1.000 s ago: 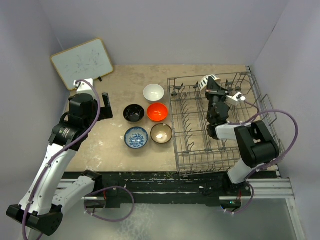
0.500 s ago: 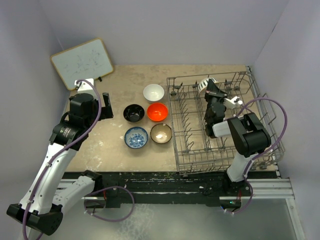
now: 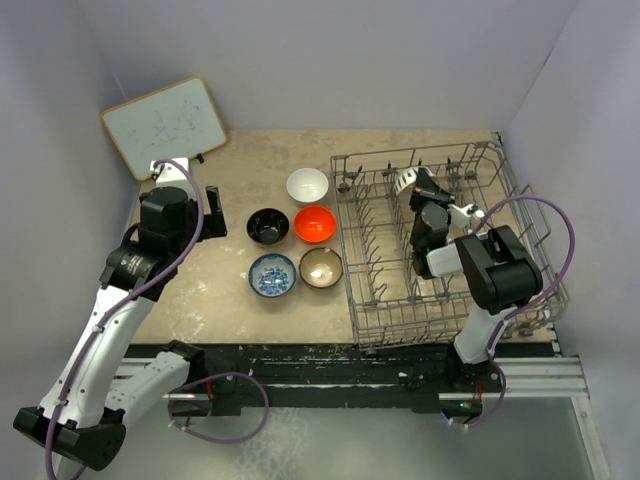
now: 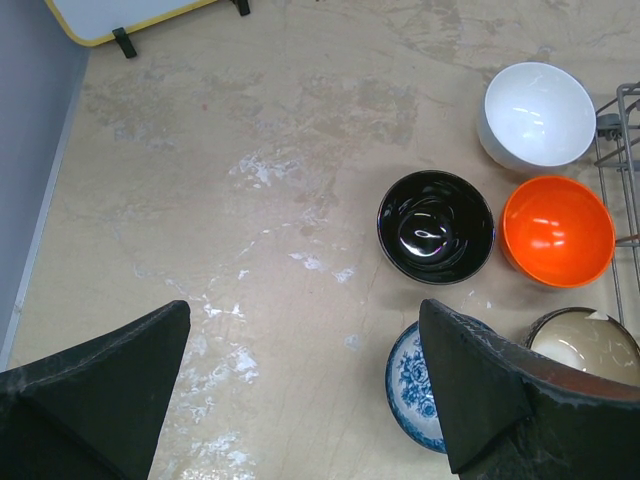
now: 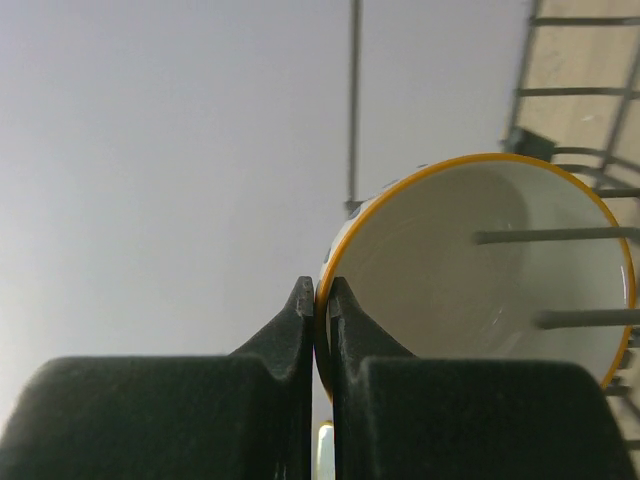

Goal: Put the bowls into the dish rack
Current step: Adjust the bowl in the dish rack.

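Since the earlier frame, the right gripper (image 5: 322,290) and its cream bowl (image 5: 480,290) have shifted toward 7 o'clock inside the dish rack (image 3: 350,250). Its fingers are pinching the bowl's rim among the tines at the rack's 12 o'clock end. The left gripper (image 4: 305,310) is spread wide and empty at 9 o'clock of the black bowl (image 4: 436,226).

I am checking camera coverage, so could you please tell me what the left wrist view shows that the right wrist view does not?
Only the left wrist view shows five bowls on the table: the white bowl, black bowl, orange bowl, blue-and-white bowl and brown bowl. It also shows the whiteboard and the open left tool.

Only the right wrist view shows the cream bowl, its rim pinched by the shut right tool.

Both show part of the dish rack.
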You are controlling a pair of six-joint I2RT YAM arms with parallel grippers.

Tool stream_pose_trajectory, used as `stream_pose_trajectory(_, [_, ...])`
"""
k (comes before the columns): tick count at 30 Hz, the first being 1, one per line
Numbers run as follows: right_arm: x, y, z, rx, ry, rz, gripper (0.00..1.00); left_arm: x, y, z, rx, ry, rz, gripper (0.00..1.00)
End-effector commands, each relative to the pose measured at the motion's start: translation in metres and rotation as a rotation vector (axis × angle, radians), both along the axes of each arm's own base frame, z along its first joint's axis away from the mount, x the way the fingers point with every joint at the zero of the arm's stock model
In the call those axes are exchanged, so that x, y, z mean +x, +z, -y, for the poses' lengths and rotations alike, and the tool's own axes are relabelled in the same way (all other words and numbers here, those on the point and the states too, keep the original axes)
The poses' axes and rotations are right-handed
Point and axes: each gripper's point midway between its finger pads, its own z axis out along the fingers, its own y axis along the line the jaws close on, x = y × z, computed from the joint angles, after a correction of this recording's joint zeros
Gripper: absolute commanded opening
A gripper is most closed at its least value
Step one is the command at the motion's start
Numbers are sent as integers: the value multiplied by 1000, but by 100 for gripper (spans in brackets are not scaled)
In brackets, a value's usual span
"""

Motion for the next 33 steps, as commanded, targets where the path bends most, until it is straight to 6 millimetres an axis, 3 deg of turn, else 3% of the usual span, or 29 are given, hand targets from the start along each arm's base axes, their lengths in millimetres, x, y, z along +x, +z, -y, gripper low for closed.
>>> stream_pose_trajectory(1, [-4, -7, -14, 53, 64, -27, 2, 4, 11, 4, -11, -15, 53, 99])
stream_pose_trajectory(7, [-9, -9, -7, 77, 53, -28, 1, 4, 11, 6, -11, -21, 54, 99])
stream_pose_trajectory(11, [-4, 4, -5, 77, 75, 34, 0, 5, 11, 6, -9, -20, 54, 99])
stream_pose_trajectory(16, [-1, 43, -4, 60, 95, 160, 0, 5, 12, 5, -6, -15, 58, 99])
stream_pose_trajectory(25, [-20, 134, 25, -32, 64, 294, 0, 3, 14, 5, -10, -19, 65, 99])
stream_pose_trajectory(28, [-27, 147, 38, -47, 59, 297, 0, 2, 14, 6, -10, -24, 65, 99])
stream_pose_trajectory(33, [-24, 146, 54, -75, 64, 261, 0, 0, 13, 0, 14, -3, 65, 99])
